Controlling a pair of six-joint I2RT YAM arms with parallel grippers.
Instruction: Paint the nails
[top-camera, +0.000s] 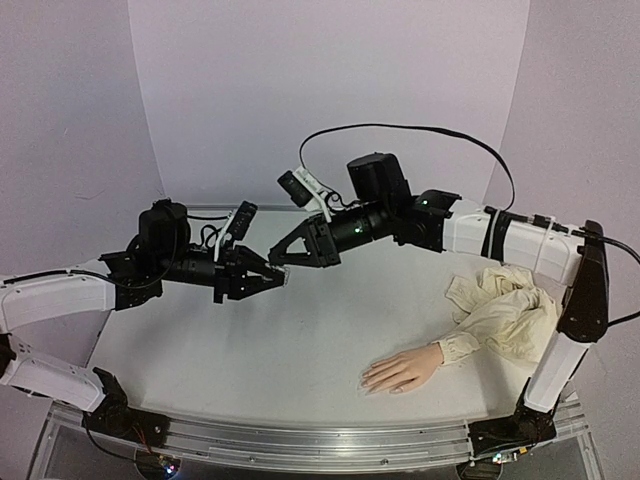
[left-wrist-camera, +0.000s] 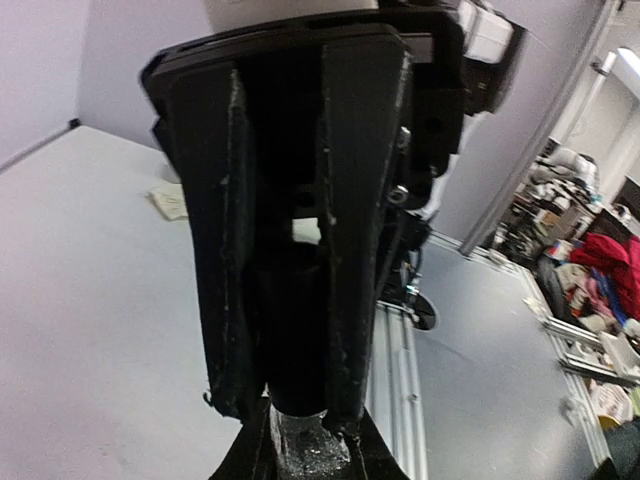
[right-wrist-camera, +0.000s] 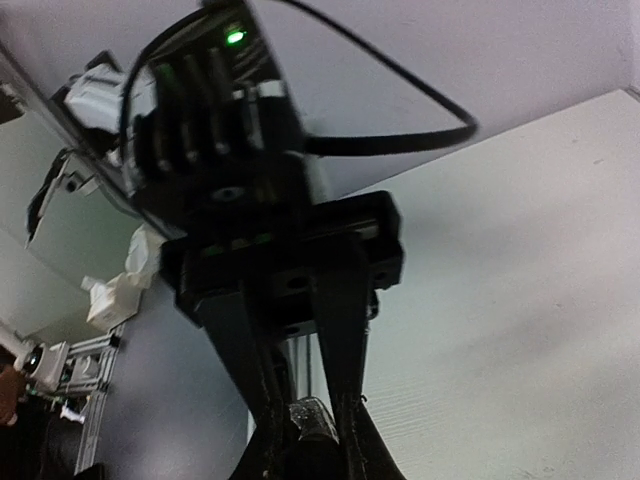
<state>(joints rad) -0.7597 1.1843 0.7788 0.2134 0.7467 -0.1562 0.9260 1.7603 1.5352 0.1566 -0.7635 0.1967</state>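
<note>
**A:** Where are the nails (top-camera: 367, 381)?

**B:** On the fingertips of the mannequin hand (top-camera: 402, 370). It lies flat by the near edge of the table (top-camera: 300, 345), toward the right-hand near corner, with the fingers pointing left along that edge. Its cream sleeve (top-camera: 505, 315) is bunched up behind it, toward the right edge. The nails are too small from above to tell whether any polish is on them.

**A:** And the arms?

**B:** Both are well apart from the hand. They meet tip to tip in the air over the table, left of centre. The left gripper (top-camera: 268, 280) is clamped on the small glass polish bottle (left-wrist-camera: 305, 452). The right gripper (top-camera: 285, 256) has its jaws drawn nearly together around the bottle's black cap (left-wrist-camera: 295, 345) (the wrist views show the two sets of fingers facing each other on one line).

**A:** So the step is opening it?

**B:** That's my reading. To do it well, I'd keep the left grip firm and the neck level or tipped slightly up, so nothing runs out. Then I'd turn the right wrist about the cap's own axis and draw straight back along that line until the cap is clear of the neck. A skewed pull could twist the bottle loose (glass is slippery between flat pads).
</note>
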